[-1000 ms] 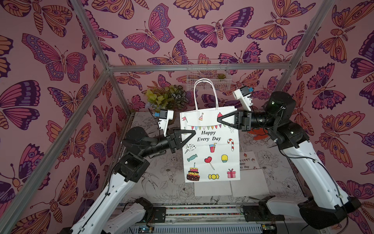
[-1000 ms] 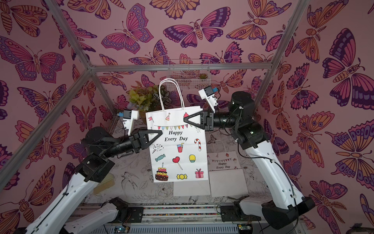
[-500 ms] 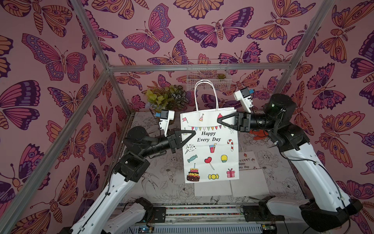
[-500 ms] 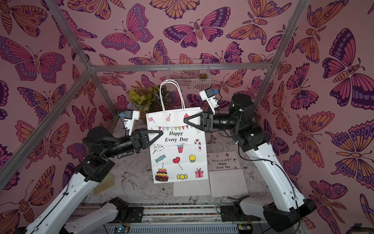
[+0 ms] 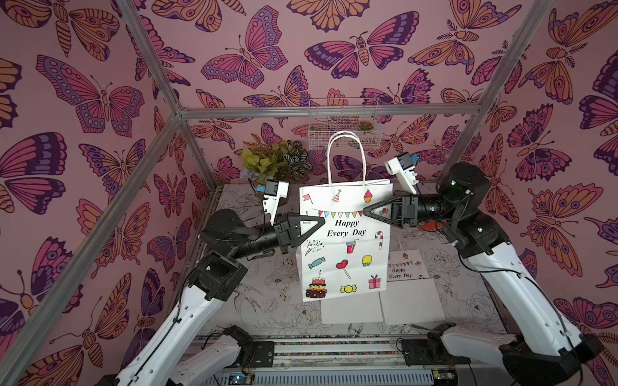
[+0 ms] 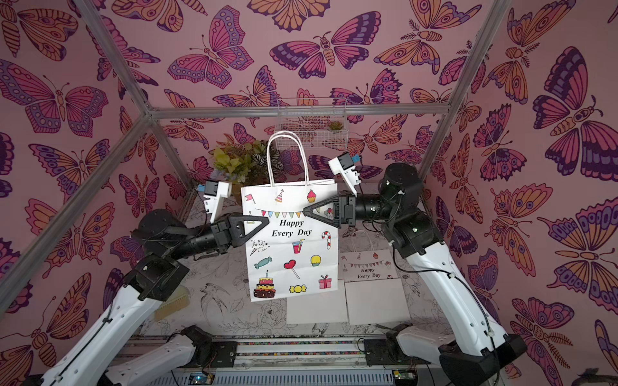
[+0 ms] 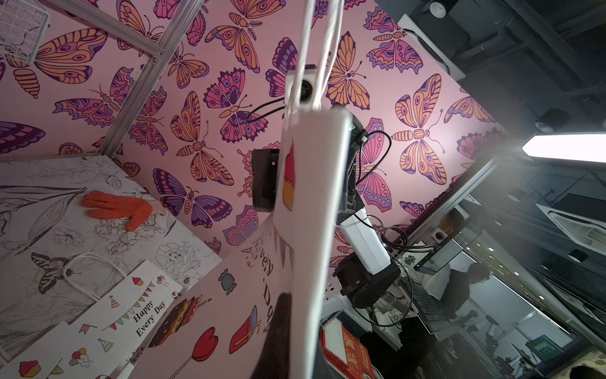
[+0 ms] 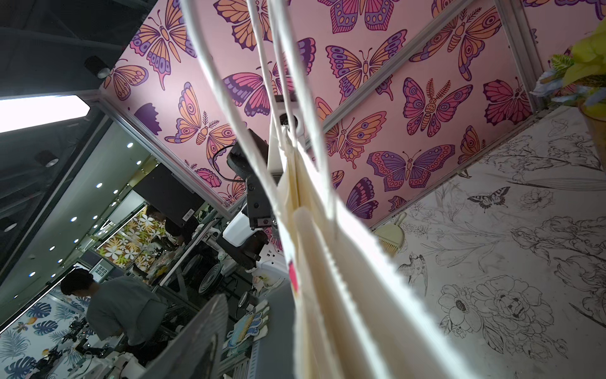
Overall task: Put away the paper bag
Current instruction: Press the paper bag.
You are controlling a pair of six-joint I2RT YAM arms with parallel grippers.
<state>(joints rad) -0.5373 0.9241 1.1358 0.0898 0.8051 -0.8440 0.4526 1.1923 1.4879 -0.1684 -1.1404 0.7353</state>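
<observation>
Looking down in both top views, we find the paper bag [image 5: 344, 247] [image 6: 291, 254] hanging upright in the air above the flower-printed surface [image 5: 267, 294]. Its white cord handles [image 5: 346, 140] stand straight up, and its printed face, reading "Happy Every Day", is turned toward the camera. The left claw [image 5: 321, 220] [image 6: 267, 220] reaches in from the side and is clamped tight on the bag's left edge, a little below the top rim. The right claw [image 5: 365, 210] [image 6: 305, 211] meets the bag at its upper right edge, its tip overlapping the printed face. Its jaws stand apart and do not pinch the paper. In the left wrist view we see the bag edge-on, flattened and thin. On the surface, toward the right arm's side of the lifted bag, a second bag [image 5: 406, 267] with the same print lies flat. An orange glove [image 7: 121, 208] lies on the surface close to the right-hand wall. A potted plant [image 5: 274, 160] stands at the back, near a wire basket [image 5: 344, 123] on the wall.
</observation>
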